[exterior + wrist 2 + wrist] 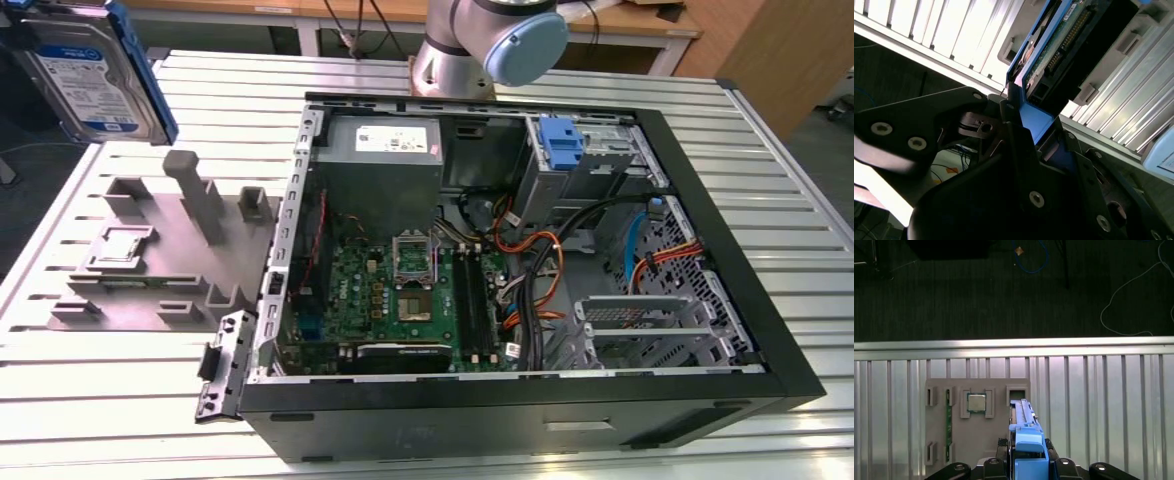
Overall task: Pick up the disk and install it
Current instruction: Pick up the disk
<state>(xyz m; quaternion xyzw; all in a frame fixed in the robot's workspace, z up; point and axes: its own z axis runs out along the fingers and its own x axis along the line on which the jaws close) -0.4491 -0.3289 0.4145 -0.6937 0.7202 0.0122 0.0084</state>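
The gripper (1030,462) is closed on the disk (91,72). Its black fingers (1016,140) clamp one end of the blue carrier frame. The disk is held in the air at the exterior view's upper left, label face showing, raised clear of the grey fixture tray (147,270). A processor chip (976,402) sits in one tray pocket. The open computer case (747,330) lies well apart, at the exterior view's right.

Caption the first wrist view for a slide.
Gripper clamps the disk edge-on over a grey tray holding a processor chip.
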